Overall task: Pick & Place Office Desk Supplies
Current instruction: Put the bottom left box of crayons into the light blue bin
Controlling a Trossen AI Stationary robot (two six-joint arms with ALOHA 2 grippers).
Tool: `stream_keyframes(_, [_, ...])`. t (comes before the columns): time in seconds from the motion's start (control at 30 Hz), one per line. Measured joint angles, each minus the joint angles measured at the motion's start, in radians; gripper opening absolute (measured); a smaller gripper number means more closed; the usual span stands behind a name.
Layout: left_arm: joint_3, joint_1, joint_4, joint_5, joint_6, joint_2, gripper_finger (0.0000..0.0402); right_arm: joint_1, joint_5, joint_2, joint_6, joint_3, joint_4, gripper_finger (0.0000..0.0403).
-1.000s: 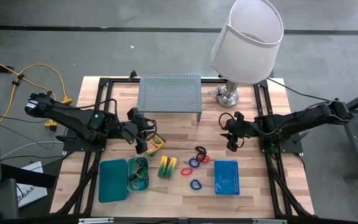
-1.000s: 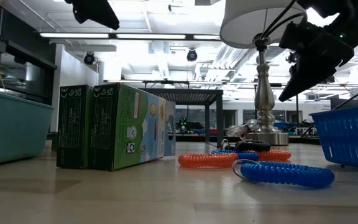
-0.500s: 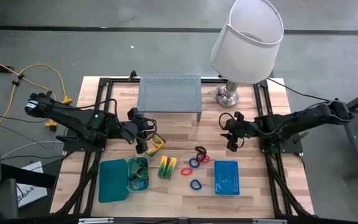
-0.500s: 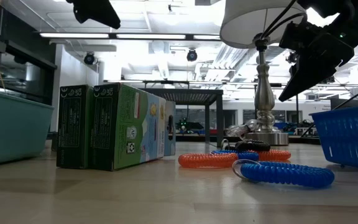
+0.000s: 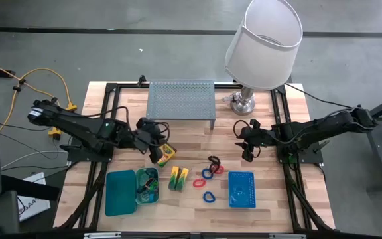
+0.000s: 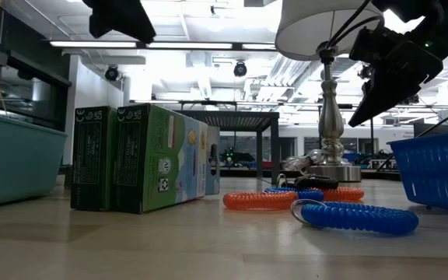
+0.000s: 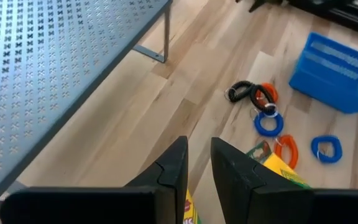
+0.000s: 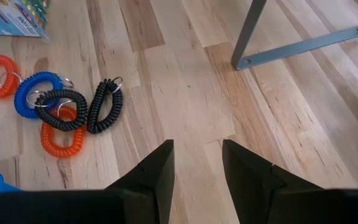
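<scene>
My left gripper (image 5: 155, 149) (image 7: 197, 144) hangs above the table, open by a narrow gap, just left of the small crayon box (image 5: 166, 154), which lies flat; a corner of the box (image 7: 190, 210) shows below the fingers. Two yellow-green blocks (image 5: 178, 178) (image 6: 158, 159) stand upright on the wood. Red, blue and black band loops (image 5: 209, 171) (image 8: 61, 109) lie clustered beside them, with one blue loop (image 5: 209, 196) nearer. The blue mesh basket (image 5: 242, 189) and teal trays (image 5: 121, 192) sit near the front. My right gripper (image 5: 247, 151) (image 8: 197, 146) waits open, raised over bare wood right of the loops.
The grey perforated riser (image 5: 181, 99) stands at the far side, its leg (image 8: 247, 37) ahead of my right gripper. The lamp (image 5: 264, 40) towers over the far right corner on its metal base (image 5: 244, 101). Bare wood lies between the riser and the supplies.
My left gripper has moved a little toward the table's right, closer to the crayon box.
</scene>
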Motion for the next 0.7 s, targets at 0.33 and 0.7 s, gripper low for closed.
stream_keyframes(0.33, [0.046,0.034,-0.056,0.184,-0.099,0.063,0.0065,0.000,0.000,0.000,0.000,0.002,0.008,0.0124])
stream_keyframes(0.7, [0.322,0.014,-0.348,0.238,-0.250,0.253,0.0065,0.000,0.000,0.000,0.000,0.002,0.014,0.0124])
